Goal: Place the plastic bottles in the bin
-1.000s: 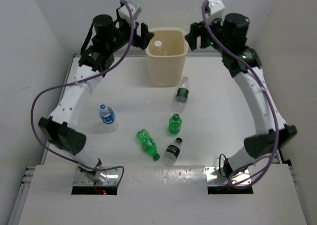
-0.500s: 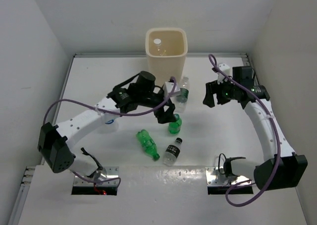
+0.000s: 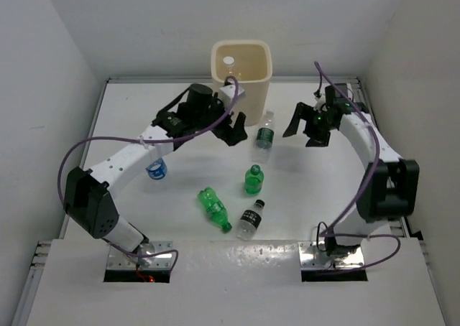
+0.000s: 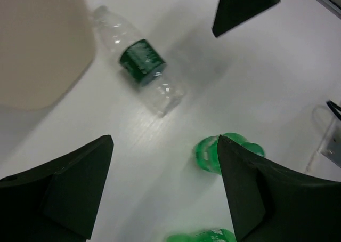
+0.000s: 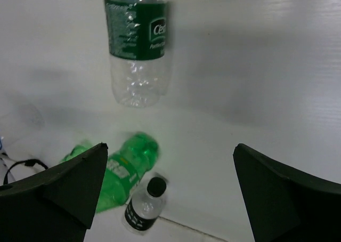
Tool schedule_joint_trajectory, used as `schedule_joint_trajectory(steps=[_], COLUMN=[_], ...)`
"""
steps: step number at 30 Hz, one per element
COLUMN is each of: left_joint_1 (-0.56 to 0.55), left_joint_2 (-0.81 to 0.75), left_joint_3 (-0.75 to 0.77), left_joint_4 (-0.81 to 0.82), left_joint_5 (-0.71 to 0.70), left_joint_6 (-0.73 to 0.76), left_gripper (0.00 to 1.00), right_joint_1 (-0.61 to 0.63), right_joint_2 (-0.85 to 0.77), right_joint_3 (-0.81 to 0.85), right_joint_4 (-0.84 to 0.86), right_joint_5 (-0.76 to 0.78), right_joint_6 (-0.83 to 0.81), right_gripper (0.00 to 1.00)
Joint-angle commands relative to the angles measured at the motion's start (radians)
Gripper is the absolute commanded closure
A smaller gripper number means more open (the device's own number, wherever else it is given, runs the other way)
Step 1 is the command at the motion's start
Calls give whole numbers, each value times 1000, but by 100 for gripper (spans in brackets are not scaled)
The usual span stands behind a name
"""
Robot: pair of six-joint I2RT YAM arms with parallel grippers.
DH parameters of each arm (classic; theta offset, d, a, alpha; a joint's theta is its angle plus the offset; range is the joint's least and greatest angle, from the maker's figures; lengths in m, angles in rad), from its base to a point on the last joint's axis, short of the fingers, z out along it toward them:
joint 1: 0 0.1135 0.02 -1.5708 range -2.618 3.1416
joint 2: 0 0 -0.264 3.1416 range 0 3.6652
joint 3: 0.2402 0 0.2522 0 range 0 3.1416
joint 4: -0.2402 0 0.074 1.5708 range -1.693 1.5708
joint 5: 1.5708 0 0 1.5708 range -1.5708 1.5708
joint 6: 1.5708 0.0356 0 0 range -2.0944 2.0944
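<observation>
The cream bin (image 3: 242,75) stands at the back with a white-capped bottle (image 3: 228,61) inside. A clear bottle with a green label (image 3: 264,133) lies in front of it. A green bottle (image 3: 253,179) stands upright, and another green one (image 3: 214,207) lies beside a dark-labelled bottle (image 3: 251,219). A blue-labelled bottle (image 3: 156,168) stands to the left. My left gripper (image 3: 236,128) is open and empty, left of the green-label bottle (image 4: 139,61). My right gripper (image 3: 305,128) is open and empty, to the right of that bottle (image 5: 137,45).
In the left wrist view the bin's wall (image 4: 37,45) is at upper left and the upright green bottle (image 4: 213,154) is at lower right. The right wrist view shows a green bottle (image 5: 130,162) and the dark-labelled bottle (image 5: 143,204). White walls surround the table.
Both arms came down from beside the bin's rim to low over the table. The left gripper then drew back from the upright green bottle toward the bin. The right gripper moved forward, away from the bin, as it came down.
</observation>
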Motion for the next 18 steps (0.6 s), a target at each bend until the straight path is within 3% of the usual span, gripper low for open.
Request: schedule_joint_trajectory(steps=[1, 8, 14, 18], left_joint_1=[74, 217, 291, 310], left_joint_2=[-82, -165, -176, -176], left_joint_3=[28, -44, -90, -90], left_joint_4=[51, 51, 60, 60], left_joint_5=[-68, -99, -90, -70], left_joint_6=[-58, -78, -98, -98], left_gripper=[14, 14, 14, 14], right_joint_1=[92, 234, 260, 257], right_joint_2=[138, 364, 476, 522], right_joint_3=[115, 329, 359, 362], right_joint_4=[36, 27, 32, 55], right_joint_5=[90, 316, 449, 457], right_joint_6=[126, 140, 177, 181], right_gripper=[0, 0, 0, 0])
